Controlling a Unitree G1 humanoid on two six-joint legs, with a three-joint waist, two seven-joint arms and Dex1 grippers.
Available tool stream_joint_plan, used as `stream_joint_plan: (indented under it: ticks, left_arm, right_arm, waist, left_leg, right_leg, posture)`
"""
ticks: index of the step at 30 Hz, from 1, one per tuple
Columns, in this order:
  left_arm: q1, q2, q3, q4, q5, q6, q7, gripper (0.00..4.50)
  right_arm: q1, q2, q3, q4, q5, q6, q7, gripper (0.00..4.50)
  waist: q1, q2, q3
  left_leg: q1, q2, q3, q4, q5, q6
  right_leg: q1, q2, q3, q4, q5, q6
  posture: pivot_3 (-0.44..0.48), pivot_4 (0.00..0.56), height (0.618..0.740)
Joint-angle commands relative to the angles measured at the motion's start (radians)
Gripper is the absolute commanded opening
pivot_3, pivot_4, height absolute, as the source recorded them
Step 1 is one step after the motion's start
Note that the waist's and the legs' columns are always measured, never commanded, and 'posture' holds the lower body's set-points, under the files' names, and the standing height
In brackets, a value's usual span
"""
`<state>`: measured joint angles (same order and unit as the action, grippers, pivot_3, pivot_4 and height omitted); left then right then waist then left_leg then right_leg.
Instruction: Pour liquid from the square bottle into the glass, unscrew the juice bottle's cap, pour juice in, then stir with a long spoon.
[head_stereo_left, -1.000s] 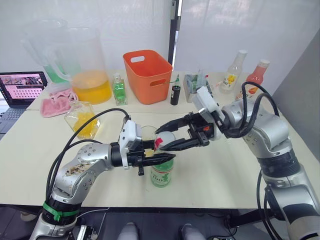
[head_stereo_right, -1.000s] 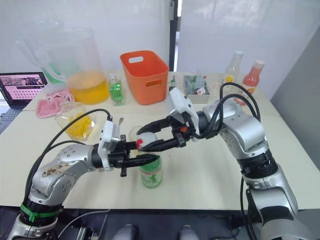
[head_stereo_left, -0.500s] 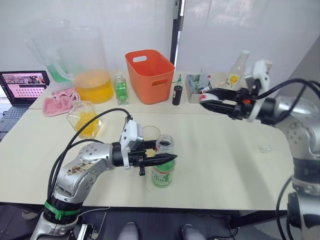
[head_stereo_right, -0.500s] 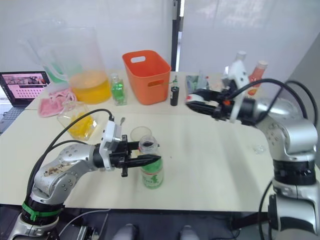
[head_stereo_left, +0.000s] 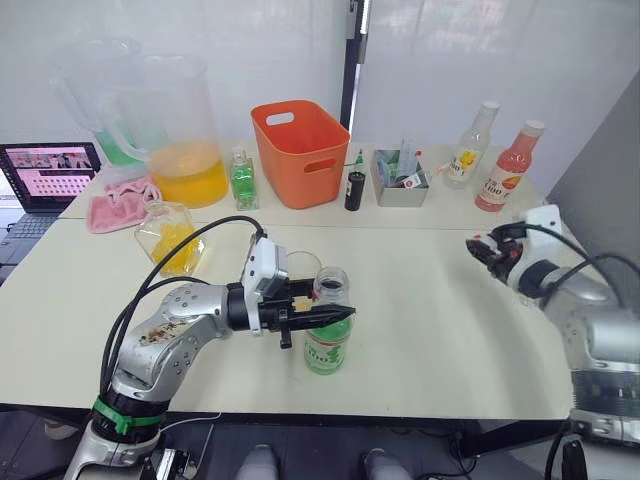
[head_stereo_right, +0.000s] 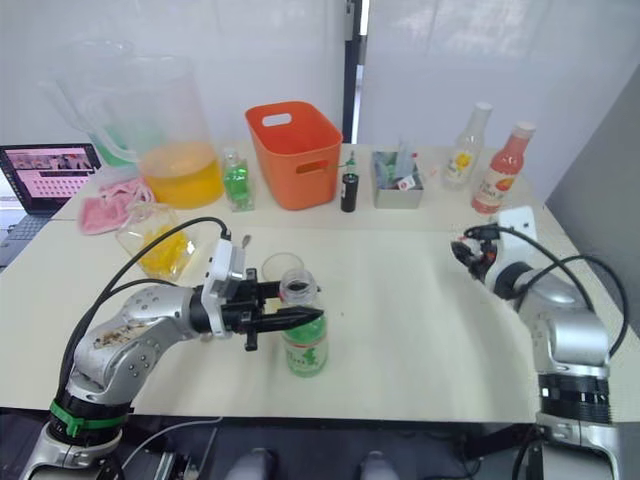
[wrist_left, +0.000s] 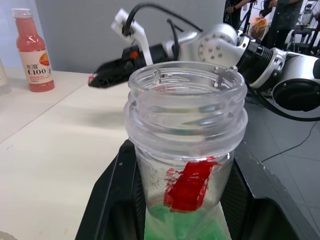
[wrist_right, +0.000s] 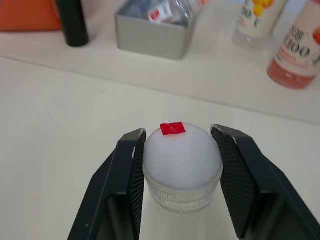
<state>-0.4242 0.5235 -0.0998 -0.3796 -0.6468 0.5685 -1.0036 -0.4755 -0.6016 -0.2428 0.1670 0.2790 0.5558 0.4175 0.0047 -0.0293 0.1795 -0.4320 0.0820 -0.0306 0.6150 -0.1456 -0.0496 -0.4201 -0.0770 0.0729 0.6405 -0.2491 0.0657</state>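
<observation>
White walls, pale table (head_stereo_left: 430, 310). Taking the juice bottle (head_stereo_left: 327, 335) as landmark: it stands upright at the table's near middle, long axis vertical, open mouth up, no cap on it.

My left gripper (head_stereo_left: 320, 316) is clamped round its neck, fingers lying level, one each side; in the left wrist view the black fingers (wrist_left: 112, 195) flank the neck and the bottle's lower body is cut off.

Glass (head_stereo_left: 299, 268) stands just behind the bottle on its left side, partly hidden by my left wrist; can't make out its contents.

Square bottle (head_stereo_left: 168, 236) sits upright well left of the juice bottle and further back, yellow contents visible.

My right gripper (head_stereo_left: 487, 252) is well right of the bottle, near the table's right edge, fingers pinching the cap (wrist_right: 182, 163) from both sides, red mark on top. From the head views the cap is too small to make out clearly.

Behind the bottle: orange bin (head_stereo_left: 299, 152), pitcher (head_stereo_left: 178, 130) with orange liquid, pink bottle (head_stereo_left: 504, 168).
</observation>
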Motion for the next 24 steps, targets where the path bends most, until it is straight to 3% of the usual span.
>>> stream_joint_plan:
  ticks: [1, 11, 13, 18, 19, 24]
  left_arm:
    - [0.033, -0.007, -0.074, 0.019, 0.005, 0.023, -0.031, 1.4]
    - [0.051, -0.003, -0.062, 0.025, 0.009, 0.01, -0.026, 1.4]
    - [0.05, 0.0, -0.062, 0.025, 0.01, 0.01, -0.029, 1.4]
    - [0.048, 0.005, -0.061, 0.02, 0.006, 0.015, -0.033, 1.4]
    - [0.048, 0.007, -0.059, 0.019, 0.005, 0.016, -0.033, 1.4]
    - [0.052, 0.014, -0.051, 0.009, 0.002, 0.022, -0.023, 1.4]
  right_arm:
    - [-0.008, 0.004, -0.029, 0.061, -0.021, -0.072, -0.027, 1.6]
    - [0.043, 0.058, -0.049, 0.124, -0.015, -0.127, -0.055, 1.6]
    - [0.05, 0.063, -0.052, 0.114, -0.008, -0.125, -0.056, 2.66]
    - [0.049, 0.054, -0.062, 0.058, 0.004, -0.107, -0.049, 4.3]
    - [0.046, 0.047, -0.061, 0.037, 0.005, -0.099, -0.044, 4.5]
    - [0.01, -0.006, -0.055, -0.1, 0.037, -0.038, 0.023, 4.5]
  waist:
    - [0.0, 0.0, 0.0]
    - [-0.001, 0.0, 0.0]
    - [-0.002, 0.001, 0.0]
    - [-0.002, 0.001, 0.0]
    - [-0.002, 0.001, 0.0]
    - [-0.004, 0.002, -0.001]
  left_leg:
    - [0.0, 0.0, 0.0, 0.0, 0.0, 0.0]
    - [0.001, 0.0, 0.0, 0.0, 0.0, 0.0]
    - [0.001, 0.0, 0.0, 0.0, 0.0, 0.0]
    - [0.001, 0.0, 0.0, 0.0, 0.0, 0.0]
    - [0.001, 0.0, 0.0, 0.0, 0.0, 0.0]
    - [0.001, 0.0, 0.0, 0.0, 0.0, 0.0]
  right_leg:
    - [0.0, 0.0, 0.0, 0.0, 0.001, 0.001]
    - [0.001, 0.0, 0.0, 0.0, 0.001, 0.001]
    - [0.001, 0.0, 0.0, 0.0, 0.001, 0.001]
    - [0.001, 0.0, 0.0, 0.0, 0.001, 0.001]
    - [0.001, 0.0, 0.0, 0.0, 0.001, 0.001]
    - [0.001, 0.0, 0.0, 0.001, 0.001, 0.001]
  posture:
    - [0.0, 0.15, 0.703]
    - [0.0, 0.15, 0.703]
    - [0.0, 0.15, 0.703]
    - [0.0, 0.15, 0.703]
    - [0.0, 0.15, 0.703]
    - [0.0, 0.15, 0.703]
